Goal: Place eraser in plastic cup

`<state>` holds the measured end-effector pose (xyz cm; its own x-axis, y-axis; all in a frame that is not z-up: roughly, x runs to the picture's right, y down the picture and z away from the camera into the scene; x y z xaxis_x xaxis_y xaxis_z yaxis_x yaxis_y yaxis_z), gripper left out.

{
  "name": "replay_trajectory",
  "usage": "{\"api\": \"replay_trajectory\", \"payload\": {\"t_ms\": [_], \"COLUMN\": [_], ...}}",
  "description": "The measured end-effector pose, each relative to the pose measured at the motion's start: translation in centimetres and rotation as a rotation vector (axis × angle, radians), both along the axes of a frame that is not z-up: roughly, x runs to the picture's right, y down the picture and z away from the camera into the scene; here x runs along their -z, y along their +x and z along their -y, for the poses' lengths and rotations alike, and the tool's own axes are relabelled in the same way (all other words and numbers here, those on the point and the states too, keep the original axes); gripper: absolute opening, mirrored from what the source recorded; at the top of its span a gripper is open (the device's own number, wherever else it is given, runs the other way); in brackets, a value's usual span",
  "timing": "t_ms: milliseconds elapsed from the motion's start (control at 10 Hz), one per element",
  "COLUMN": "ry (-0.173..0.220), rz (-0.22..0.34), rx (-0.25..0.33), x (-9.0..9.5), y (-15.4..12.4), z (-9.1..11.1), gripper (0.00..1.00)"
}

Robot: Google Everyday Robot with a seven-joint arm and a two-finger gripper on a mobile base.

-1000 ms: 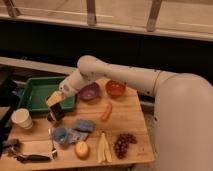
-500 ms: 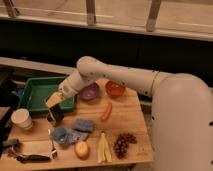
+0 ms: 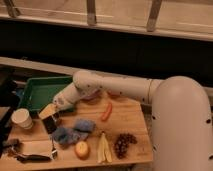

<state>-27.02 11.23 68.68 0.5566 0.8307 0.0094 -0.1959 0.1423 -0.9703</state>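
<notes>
My gripper [image 3: 50, 122] hangs at the left of the wooden table [image 3: 130, 122], below a tan wrist part. It appears shut on the eraser [image 3: 50, 126], a small dark oblong block held well above the tabletop. The plastic cup [image 3: 62, 135], short and light blue, stands just to the lower right of the gripper, close to it but apart. The arm reaches in from the right across the table's back.
A taller white cup [image 3: 22, 119] stands left of the gripper. A green tray [image 3: 35, 90] lies behind. A blue cloth [image 3: 84, 125], an orange pepper [image 3: 106, 111], an apple [image 3: 81, 149], a banana [image 3: 103, 147], grapes [image 3: 124, 144] and dark tools [image 3: 25, 156] lie around.
The gripper has moved slightly down and to the left, closer to the tabletop beside the light-blue cup. Nothing else has moved.
</notes>
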Motion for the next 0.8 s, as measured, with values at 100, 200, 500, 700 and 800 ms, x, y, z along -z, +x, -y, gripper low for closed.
{"api": "replay_trajectory", "payload": {"t_ms": [100, 200, 500, 700, 800], "ry": [-0.001, 0.000, 0.009, 0.017, 0.020], "rz": [0.001, 0.001, -0.026, -0.045, -0.049], "rx": [-0.002, -0.004, -0.009, -0.024, -0.031], "x": [0.0, -0.1, -0.7, -1.2, -1.4], "y": [0.0, 0.0, 1.8, 3.1, 3.5], "z": [-0.3, -0.6, -1.5, -1.8, -1.8], "gripper": [0.00, 0.00, 0.00, 0.00, 0.00]}}
